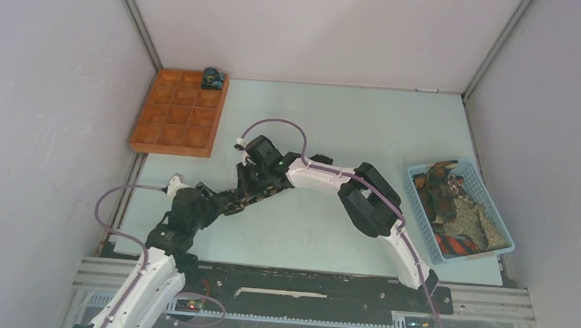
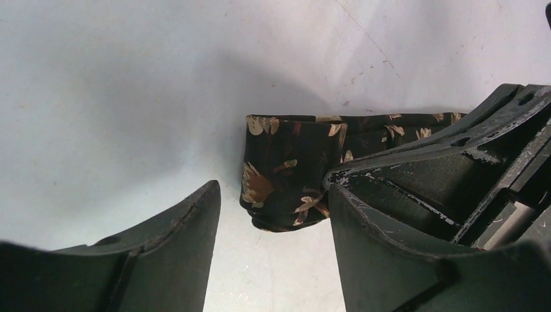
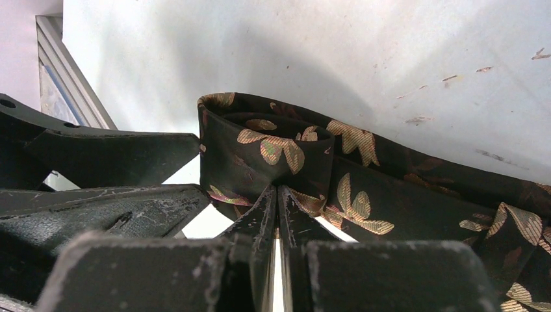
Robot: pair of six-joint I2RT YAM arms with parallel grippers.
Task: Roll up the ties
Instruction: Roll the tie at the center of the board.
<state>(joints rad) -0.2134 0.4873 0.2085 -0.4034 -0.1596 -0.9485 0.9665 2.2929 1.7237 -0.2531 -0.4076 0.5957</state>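
A black tie with tan leaves (image 1: 240, 197) lies on the table between my two grippers, its end partly rolled. In the right wrist view the rolled end (image 3: 260, 156) stands just past my right gripper (image 3: 277, 190), which is shut and pinches the tie's fabric at its tips. In the left wrist view the roll (image 2: 286, 169) lies just ahead of my open left gripper (image 2: 274, 195), with nothing between the jaws. The right gripper's fingers (image 2: 442, 175) press against the roll's right side. From above, the left gripper (image 1: 219, 200) and right gripper (image 1: 249, 186) meet at the tie.
An orange compartment tray (image 1: 177, 112) sits at the far left with one rolled tie (image 1: 213, 77) in its back right cell. A blue mesh basket (image 1: 473, 177) at the right holds several loose ties (image 1: 447, 202). Enclosure walls stand on three sides.
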